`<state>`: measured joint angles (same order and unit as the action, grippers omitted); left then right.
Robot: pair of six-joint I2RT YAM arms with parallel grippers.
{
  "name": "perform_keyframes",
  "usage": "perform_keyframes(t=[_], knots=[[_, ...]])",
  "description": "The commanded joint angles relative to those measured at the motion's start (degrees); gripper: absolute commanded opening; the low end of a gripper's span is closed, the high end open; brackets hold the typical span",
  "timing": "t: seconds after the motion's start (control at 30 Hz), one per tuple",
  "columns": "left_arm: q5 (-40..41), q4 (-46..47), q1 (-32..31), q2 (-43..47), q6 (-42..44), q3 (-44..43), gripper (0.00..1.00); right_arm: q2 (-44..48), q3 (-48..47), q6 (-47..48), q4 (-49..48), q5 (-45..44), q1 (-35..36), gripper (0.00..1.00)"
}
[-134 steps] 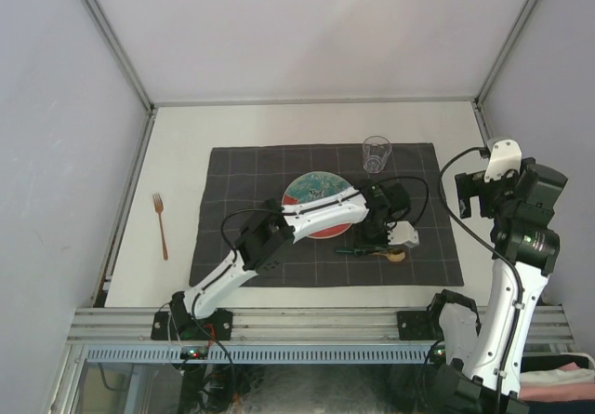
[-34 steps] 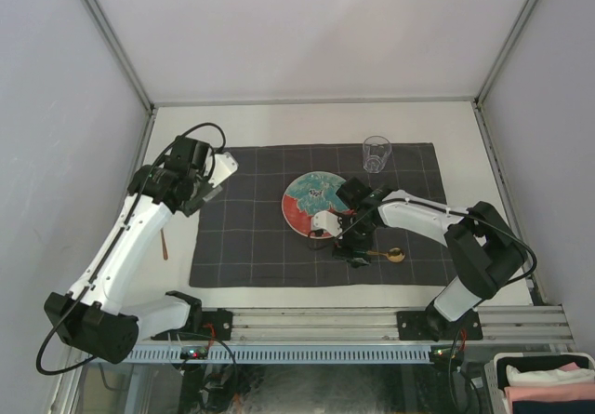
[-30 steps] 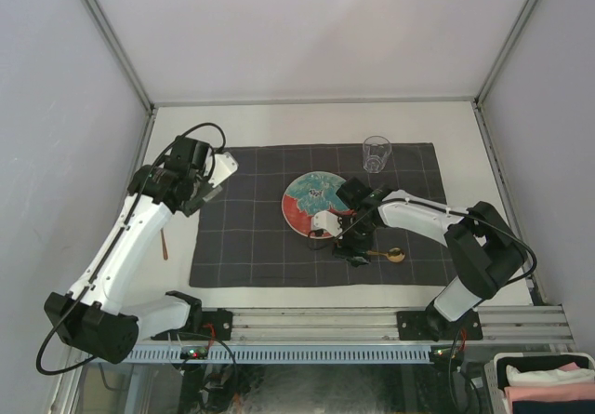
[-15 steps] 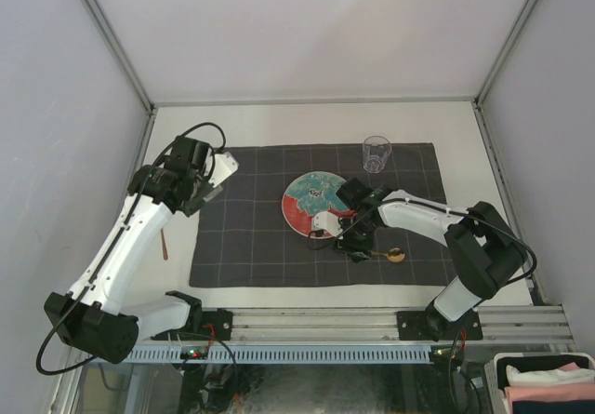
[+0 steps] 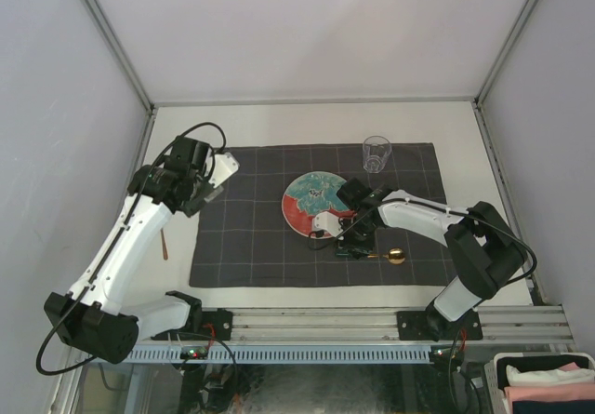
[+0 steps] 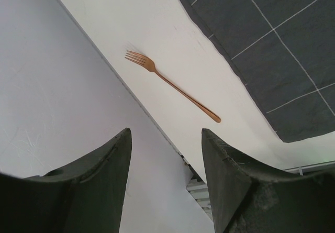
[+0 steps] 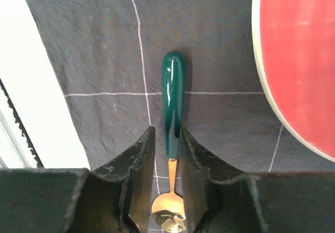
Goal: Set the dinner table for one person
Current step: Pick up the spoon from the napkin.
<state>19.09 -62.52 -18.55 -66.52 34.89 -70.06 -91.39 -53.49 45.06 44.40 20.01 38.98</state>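
Our right hand (image 7: 167, 139) is down low on the dark checked cloth (image 7: 94, 44). Its two fingers are on either side of the spoon (image 7: 172, 97), loosely around the green handle near the end that joins the gold bowl. The spoon lies flat on the cloth, just beside the rim of the red and teal plate (image 7: 298, 50). From above, we see the plate near the middle of the cloth, and a clear glass (image 5: 376, 153) standing upright at the cloth's far edge, beyond the plate and to its right. Our left hand (image 6: 165, 132) hangs in the air over the left side, its fingers spread with nothing between them. Below it a copper fork (image 6: 171, 86) lies on the bare off-white tabletop (image 5: 307, 124), near the cloth's left edge but apart from it. The tabletop carries all of this, with grey metal rails along its edges.
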Motion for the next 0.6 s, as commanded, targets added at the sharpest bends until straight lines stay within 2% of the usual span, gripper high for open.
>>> perform_keyframes(t=[0.0,0.27,0.3,0.37,0.57], knots=[[-0.9,-0.4,0.4,2.1,-1.3,1.0,0.60,0.9,-0.6,-0.1,0.3,0.8,0.0,0.23],[-1.1,-0.1,0.4,3.1,-1.8,2.7,0.60,1.0,-0.7,-0.1,1.0,0.6,0.1,0.16],[-1.2,-0.2,0.4,3.1,-2.0,2.7,0.60,1.0,-0.7,-0.1,1.1,0.7,0.1,0.17],[-1.4,-0.1,0.4,3.0,-2.1,2.6,0.60,1.1,-0.6,-0.1,1.4,0.9,0.2,0.34],[-1.4,-0.3,0.4,3.3,-1.8,2.6,0.60,0.9,0.7,0.2,0.9,0.6,0.3,0.37]])
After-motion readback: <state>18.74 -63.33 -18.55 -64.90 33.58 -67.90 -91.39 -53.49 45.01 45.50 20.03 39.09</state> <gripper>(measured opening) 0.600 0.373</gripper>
